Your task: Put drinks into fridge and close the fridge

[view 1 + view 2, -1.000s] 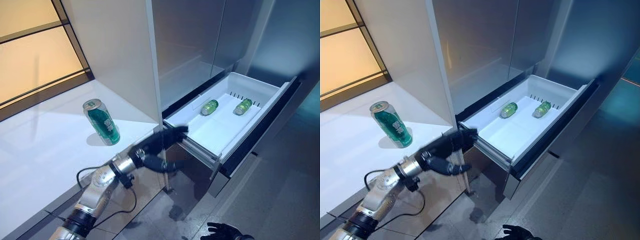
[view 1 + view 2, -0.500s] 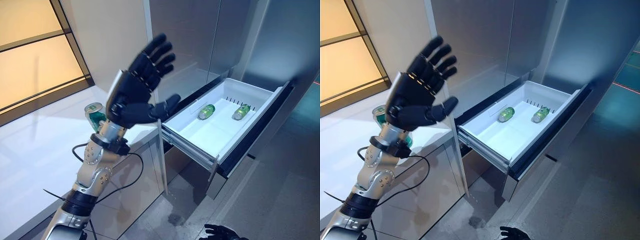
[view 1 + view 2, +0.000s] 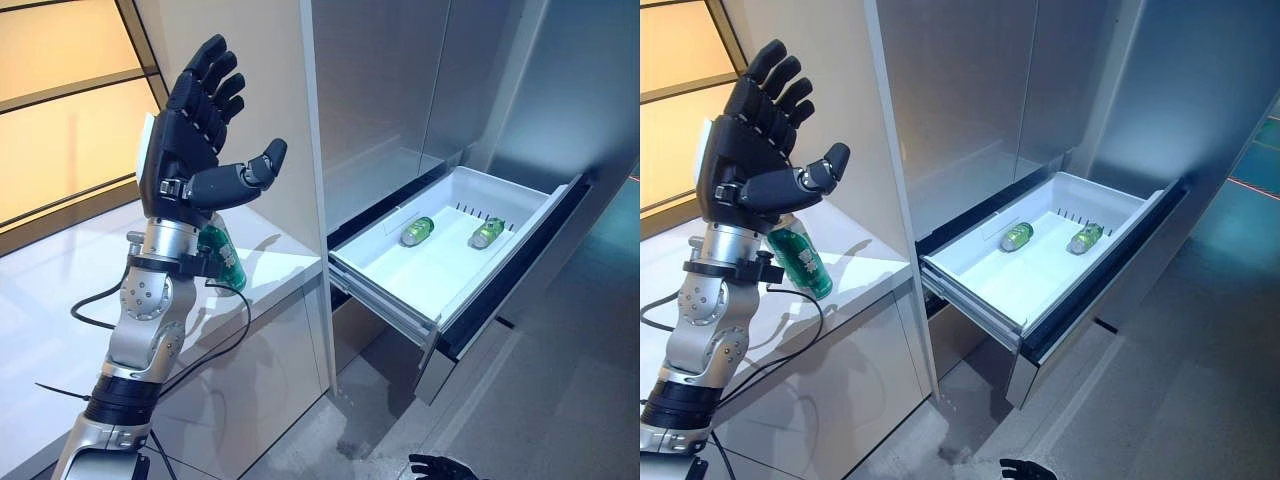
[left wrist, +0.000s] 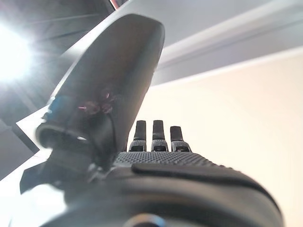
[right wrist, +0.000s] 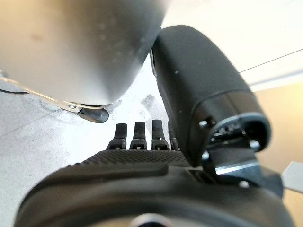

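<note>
My left hand (image 3: 190, 140) is raised high above the white counter (image 3: 50, 300), open and empty, with fingers straight and thumb out; the left wrist view shows its fingers (image 4: 154, 137) straight too. A green can (image 3: 222, 256) stands upright on the counter behind my left wrist, partly hidden by it. The fridge's white drawer (image 3: 385, 292) is pulled out to the right, with green cans (image 3: 418, 231) lying on their sides at its back. My right hand (image 3: 440, 467) hangs low over the floor, and the right wrist view shows its fingers (image 5: 142, 135) straight.
The tall steel fridge doors (image 3: 400, 80) stand shut above the drawer. A pale side panel (image 3: 270, 100) separates the counter from the fridge. An amber window (image 3: 70, 110) runs behind the counter. Grey floor (image 3: 560, 400) lies in front of the drawer.
My left hand has risen from the drawer's near corner to high over the counter, then drifted left, staying open. The camera has shifted slightly. The cans have not moved.
</note>
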